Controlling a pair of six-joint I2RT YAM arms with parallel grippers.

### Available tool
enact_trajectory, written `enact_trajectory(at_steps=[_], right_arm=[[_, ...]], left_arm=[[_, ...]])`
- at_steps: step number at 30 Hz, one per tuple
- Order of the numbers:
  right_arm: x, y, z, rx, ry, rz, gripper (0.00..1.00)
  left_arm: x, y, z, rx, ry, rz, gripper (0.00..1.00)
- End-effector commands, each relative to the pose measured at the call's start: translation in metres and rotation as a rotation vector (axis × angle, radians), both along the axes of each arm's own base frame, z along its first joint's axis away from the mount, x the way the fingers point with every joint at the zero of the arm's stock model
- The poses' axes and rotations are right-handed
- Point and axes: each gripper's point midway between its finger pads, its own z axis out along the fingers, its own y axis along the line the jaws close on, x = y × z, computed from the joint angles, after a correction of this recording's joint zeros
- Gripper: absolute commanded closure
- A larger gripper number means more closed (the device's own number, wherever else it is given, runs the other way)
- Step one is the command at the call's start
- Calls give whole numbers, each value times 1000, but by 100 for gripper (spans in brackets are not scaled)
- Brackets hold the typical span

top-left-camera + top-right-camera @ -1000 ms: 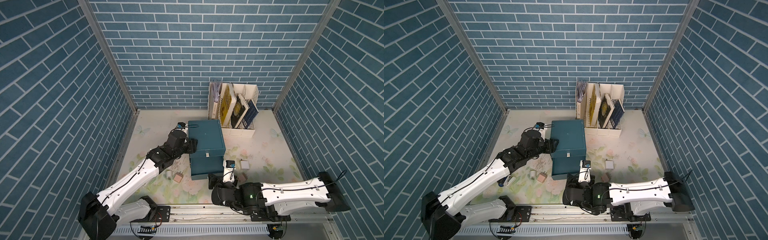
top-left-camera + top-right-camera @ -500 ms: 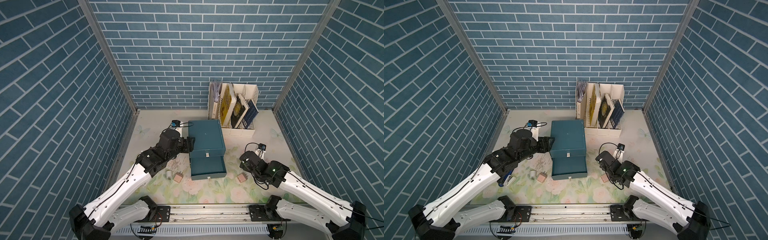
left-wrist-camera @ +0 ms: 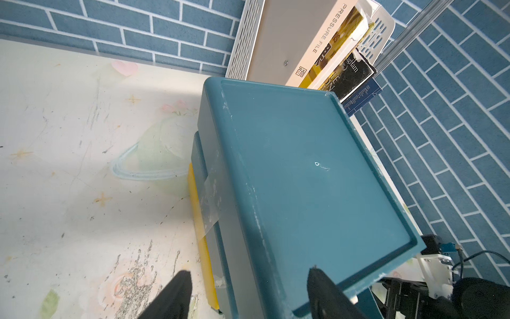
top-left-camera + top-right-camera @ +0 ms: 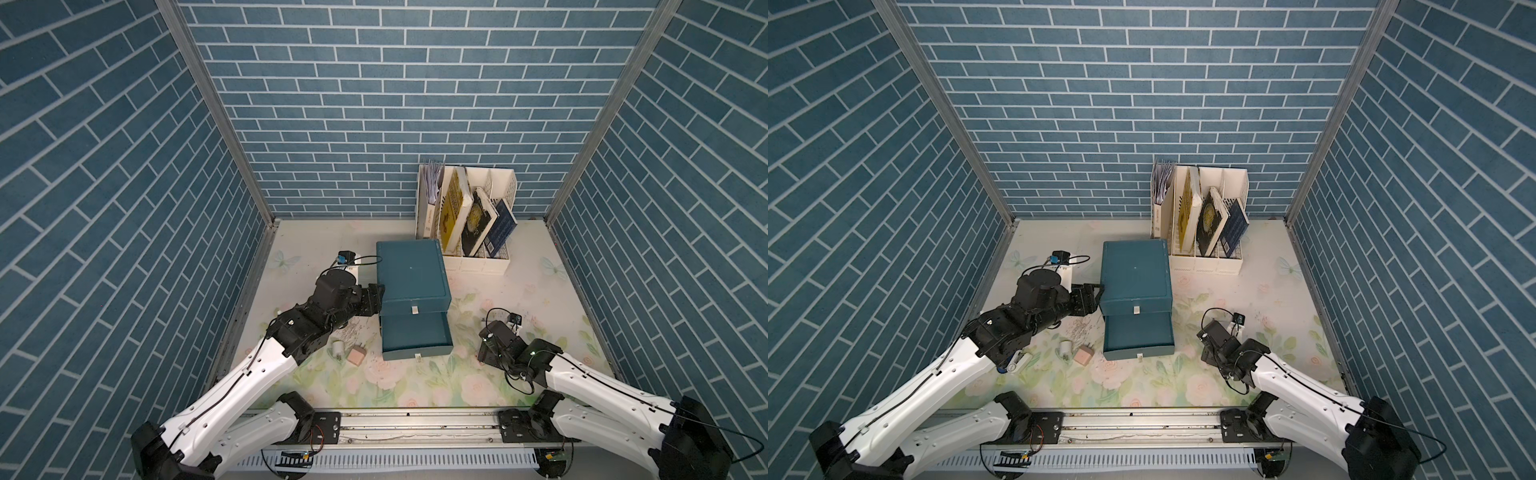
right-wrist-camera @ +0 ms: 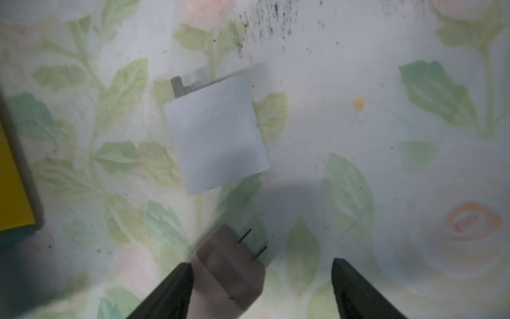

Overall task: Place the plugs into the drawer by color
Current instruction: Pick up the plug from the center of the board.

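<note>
The left gripper [image 3: 248, 272] has its two black fingers [image 3: 176, 292] spread apart at the front left corner of the dark teal plastic drawer cabinet [image 4: 411, 270]. One finger hangs over the table beside the cabinet's wall and the other over its flat top. A gap shows between the outer finger and the wall, so nothing is clamped. A yellow strip [image 3: 198, 221] runs along the cabinet's foot, with a piece of clear tape [image 3: 211, 198] across it.

The right gripper [image 5: 262, 263] hangs over the floral table mat [image 4: 395, 386] on the cabinet's right side, its jaws wide and holding nothing. Between them lies a pink rounded-cube plug [image 5: 229, 276], close against one finger and clear of the other, with two thin metal prongs sticking out of one face. Near it lies a white rounded-cube plug [image 5: 218, 132]; the two do not touch.

One lower drawer [image 4: 415, 336] of the cabinet is pulled out toward the robot, and its teal floor shows. The drawer above it is shut and carries a small white tab handle [image 4: 414, 309]. On the mat left of the open drawer rest a second pink plug [image 4: 356, 356] and, just beside it, a pale plug [image 4: 338, 348] whose colour I cannot tell. Behind the cabinet and to its right stands a white perforated file rack [image 4: 494, 266] holding leaning books [image 4: 478, 220].
</note>
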Motion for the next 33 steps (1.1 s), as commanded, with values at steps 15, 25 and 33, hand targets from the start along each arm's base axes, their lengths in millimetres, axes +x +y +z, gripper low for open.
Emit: enact_trajectory(at_steps=[15,25,33], right_arm=[[-2,15,-14,1,45,-37,28],[-12,13,-13,24,19,-39,56],[-7,32,34,108,-128,13,99]], left_arm=[[1,2,-8,18,9,10,28],[1,1,-12,23,17,6,28],[3,3,-21,44,25,16,28]])
